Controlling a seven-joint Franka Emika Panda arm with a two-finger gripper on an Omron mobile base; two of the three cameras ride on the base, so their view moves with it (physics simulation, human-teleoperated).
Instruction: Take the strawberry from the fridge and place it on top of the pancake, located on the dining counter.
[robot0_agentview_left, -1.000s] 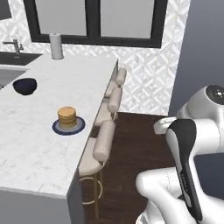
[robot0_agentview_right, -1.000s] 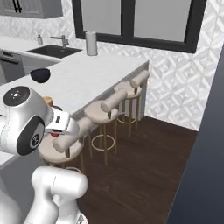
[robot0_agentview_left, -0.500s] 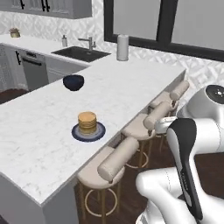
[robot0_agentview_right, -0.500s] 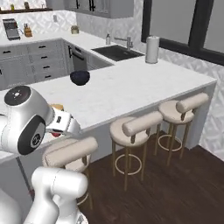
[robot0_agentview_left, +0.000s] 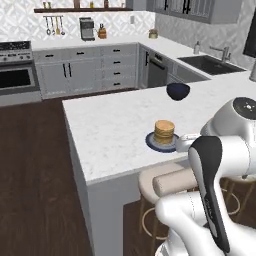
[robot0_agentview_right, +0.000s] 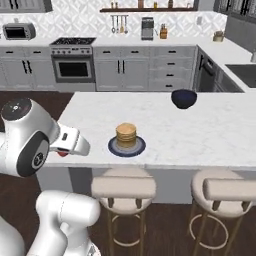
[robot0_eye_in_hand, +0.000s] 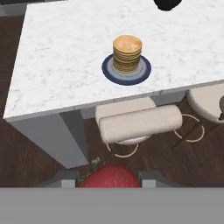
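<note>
1. The gripper (robot0_eye_in_hand: 109, 183) is closed on the strawberry (robot0_eye_in_hand: 110, 177), which sits red between its two finger tips at the bottom of the hand view; a sliver of red also shows by the hand in the right base view (robot0_agentview_right: 62, 153).
2. The held strawberry hangs off the near edge of the dining counter (robot0_agentview_right: 210, 135), above the dark wood floor (robot0_eye_in_hand: 26, 153) and beside a padded stool (robot0_eye_in_hand: 140, 123).
3. The pancake (robot0_agentview_left: 164, 132) stands as a golden-brown stack on a dark blue plate (robot0_agentview_left: 152, 143), set on the counter close to its stool-side edge.
4. A dark blue bowl (robot0_agentview_right: 184, 98) rests farther back on the same counter, well apart from the plate.
5. Beyond the counter run grey cabinets (robot0_agentview_right: 120, 70), an oven (robot0_agentview_right: 73, 67) and a sink (robot0_agentview_left: 212, 65).
</note>
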